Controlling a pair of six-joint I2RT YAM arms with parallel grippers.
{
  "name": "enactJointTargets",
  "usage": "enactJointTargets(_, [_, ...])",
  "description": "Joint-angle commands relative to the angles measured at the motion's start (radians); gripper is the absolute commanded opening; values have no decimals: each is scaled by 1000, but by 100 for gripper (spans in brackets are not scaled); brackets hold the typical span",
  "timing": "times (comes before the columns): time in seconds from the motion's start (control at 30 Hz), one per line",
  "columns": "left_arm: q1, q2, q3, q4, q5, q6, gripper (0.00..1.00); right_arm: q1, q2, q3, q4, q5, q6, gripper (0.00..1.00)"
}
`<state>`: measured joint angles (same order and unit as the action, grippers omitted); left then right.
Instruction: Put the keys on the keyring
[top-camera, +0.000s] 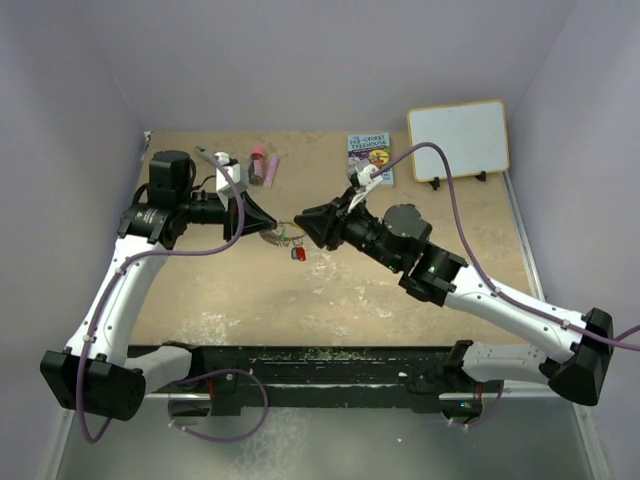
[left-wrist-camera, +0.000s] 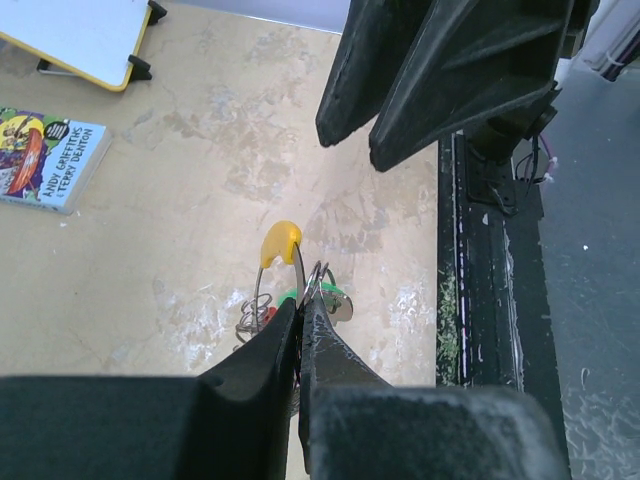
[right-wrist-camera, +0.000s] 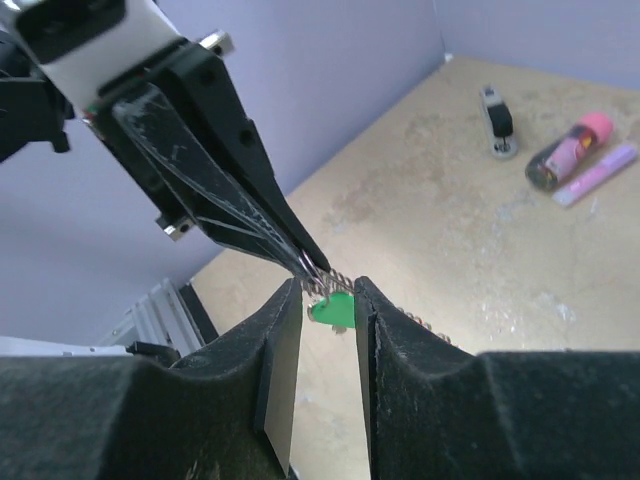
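Left gripper clamped on the keyring; green key hangs beyond the right gripper's parted fingers, tips facing

- Pale lavender walls close in the back and both sides, evenly lit with no hard shadows.
- The table top is tan, mottled, and scuffed whitish in patches.
- A white board in a yellowish frame stands at the far right on black feet.
- A colourful book lies flat near it.
- A black rail runs along the near edge, with a grey metal sheet beyond it.
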<state>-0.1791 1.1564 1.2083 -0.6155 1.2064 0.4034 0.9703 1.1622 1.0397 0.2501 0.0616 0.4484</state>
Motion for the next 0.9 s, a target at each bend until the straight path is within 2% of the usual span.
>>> enactJointTargets(0.0, [-2,23,9,79,85,-71,4,4,-16,-25,202,-34,-62,33])
enactJointTargets(0.17, [-2,55,-2,158,110,-203,4,4,11,-72,301,-59,-74,34])
enactJointTargets(0.3, [-2,51,-38,291,113,-332,4,3,36,-85,368,-71,-87,24])
enactJointTargets(0.5, [-2,44,-44,287,119,-348,4,4,79,-84,401,-63,-89,27])
enactJointTargets(0.73, [-2,41,-48,293,140,-383,4,4,97,-88,434,-53,-88,25])
enactJointTargets(0.87, [-2,37,-48,295,142,-385,4,4,110,-68,421,-65,-86,21])
